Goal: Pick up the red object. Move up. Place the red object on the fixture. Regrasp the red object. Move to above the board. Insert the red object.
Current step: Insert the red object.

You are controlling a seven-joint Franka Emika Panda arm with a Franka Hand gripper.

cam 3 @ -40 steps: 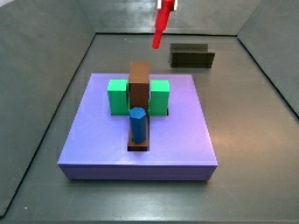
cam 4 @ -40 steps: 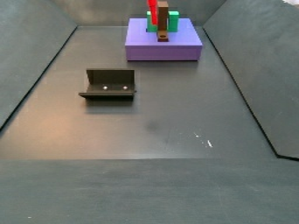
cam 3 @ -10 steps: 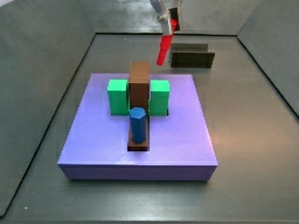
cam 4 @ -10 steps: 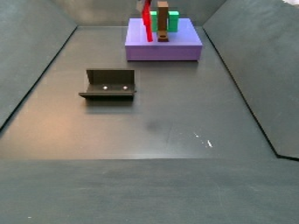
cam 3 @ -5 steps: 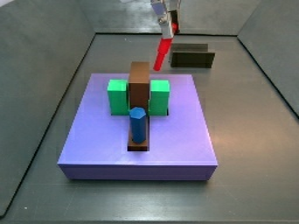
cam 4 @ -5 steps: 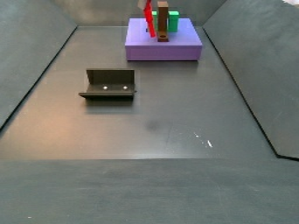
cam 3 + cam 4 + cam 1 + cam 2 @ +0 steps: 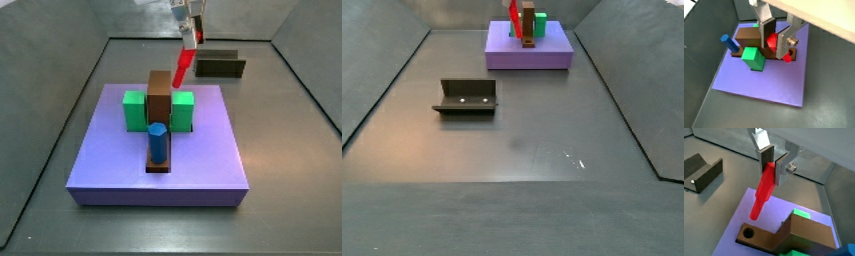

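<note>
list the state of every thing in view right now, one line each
gripper: shut on the red object, above the board
red object: held tilted in the air, not inserted
board: flat on the floor
brown bar: hole at its end empty
blue peg: upright in the bar
fixture: empty

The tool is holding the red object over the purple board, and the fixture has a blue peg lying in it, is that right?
Not quite. The tool does hold the red object over the board, but a side view shows the fixture empty. The blue peg stands on the board, in the brown bar.
</note>
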